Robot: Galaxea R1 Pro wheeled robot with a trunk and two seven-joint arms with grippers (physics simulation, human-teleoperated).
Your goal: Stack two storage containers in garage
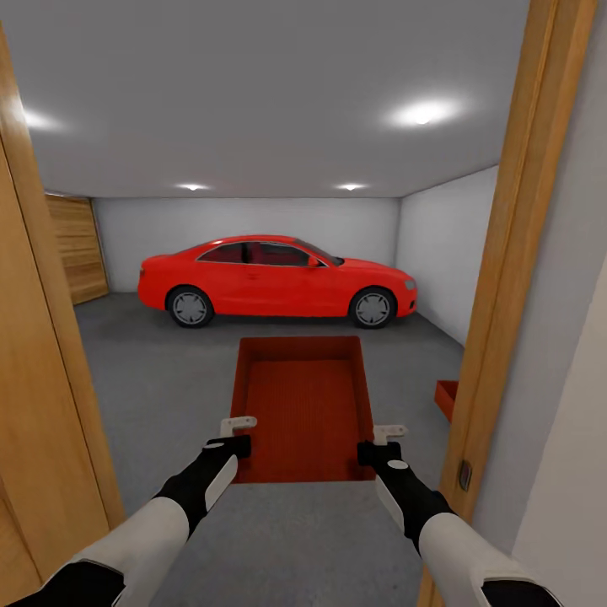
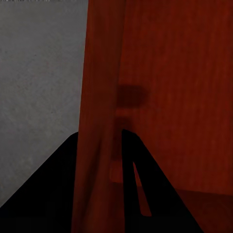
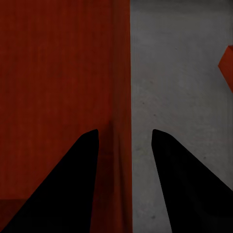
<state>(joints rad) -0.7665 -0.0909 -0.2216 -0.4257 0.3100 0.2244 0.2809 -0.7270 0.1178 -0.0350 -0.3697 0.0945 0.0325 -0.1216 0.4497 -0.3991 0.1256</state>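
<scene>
One red-orange storage container (image 1: pixel 303 405) is held level between my two grippers, open top up, over the dark concrete floor (image 1: pixel 152 379) of the garage. My left gripper (image 1: pixel 239 434) is shut on its left wall near the close corner; in the left wrist view the fingers (image 2: pixel 150 194) straddle that wall (image 2: pixel 97 121). My right gripper (image 1: pixel 381 443) grips the right wall (image 3: pixel 121 145) the same way. The second container (image 1: pixel 447 398) sits on the floor at the right, half hidden by the door frame; one corner of it (image 3: pixel 226 63) appears in the right wrist view.
I am in a doorway: a wooden frame post (image 1: pixel 506 295) stands close on the right and a wooden door (image 1: pixel 34 379) on the left. A red car (image 1: pixel 270 278) is parked across the far side. A wood-slat garage door (image 1: pixel 77 249) is at the back left.
</scene>
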